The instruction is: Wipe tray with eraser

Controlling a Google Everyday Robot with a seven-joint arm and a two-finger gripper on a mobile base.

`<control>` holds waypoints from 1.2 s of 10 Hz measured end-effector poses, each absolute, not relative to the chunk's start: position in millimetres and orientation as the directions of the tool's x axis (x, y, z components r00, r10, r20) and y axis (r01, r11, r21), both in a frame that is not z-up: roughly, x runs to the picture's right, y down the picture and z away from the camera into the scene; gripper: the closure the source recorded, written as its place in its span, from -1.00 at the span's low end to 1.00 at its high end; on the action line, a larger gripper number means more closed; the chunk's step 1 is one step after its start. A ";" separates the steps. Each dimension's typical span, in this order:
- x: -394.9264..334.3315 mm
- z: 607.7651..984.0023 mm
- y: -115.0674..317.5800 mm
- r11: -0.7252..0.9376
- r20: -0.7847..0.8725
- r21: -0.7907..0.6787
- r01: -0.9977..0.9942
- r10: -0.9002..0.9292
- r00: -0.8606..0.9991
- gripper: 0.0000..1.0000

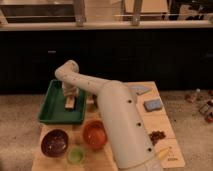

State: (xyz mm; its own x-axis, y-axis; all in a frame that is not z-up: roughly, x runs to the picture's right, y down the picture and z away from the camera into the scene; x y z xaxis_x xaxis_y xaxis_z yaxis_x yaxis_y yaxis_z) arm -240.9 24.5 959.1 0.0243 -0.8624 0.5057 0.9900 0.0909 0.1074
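The dark-green tray point(52, 106) lies at the back left of the wooden table. The tan eraser point(69, 102) stands on the tray's floor towards its right side. My gripper point(70, 94) hangs straight down from the white arm, directly over the eraser and on its top end. The arm reaches in from the lower right and bends above the middle of the tray's far edge.
An orange bowl point(94, 134), a maroon bowl point(54, 142) and a small green cup point(76, 155) stand in front of the tray. A blue-grey pad point(153, 105) lies at the right. Dark small pieces point(157, 135) lie near the right edge.
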 end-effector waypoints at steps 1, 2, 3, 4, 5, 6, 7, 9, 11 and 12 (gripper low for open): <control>-253.0 959.2 25.8 0.074 0.511 0.122 0.990 -0.859 0.001 0.93; -268.0 957.3 29.1 0.048 0.517 0.148 0.988 -0.855 -0.036 0.93; -274.1 953.6 33.2 0.032 0.521 0.167 0.986 -0.852 -0.060 0.93; -277.5 944.4 43.1 0.006 0.526 0.194 0.981 -0.845 -0.098 0.93; -278.9 936.8 51.3 -0.009 0.530 0.213 0.977 -0.839 -0.123 0.93; -280.2 930.7 58.3 -0.020 0.532 0.227 0.974 -0.835 -0.141 0.93; -274.4 923.7 68.0 -0.031 0.539 0.238 0.971 -0.827 -0.159 0.93; -254.8 924.6 71.7 -0.029 0.545 0.218 0.975 -0.826 -0.147 0.93; -225.0 934.9 64.6 -0.017 0.548 0.170 0.985 -0.830 -0.108 0.93; -214.5 941.9 57.8 -0.014 0.541 0.147 0.989 -0.836 -0.092 0.93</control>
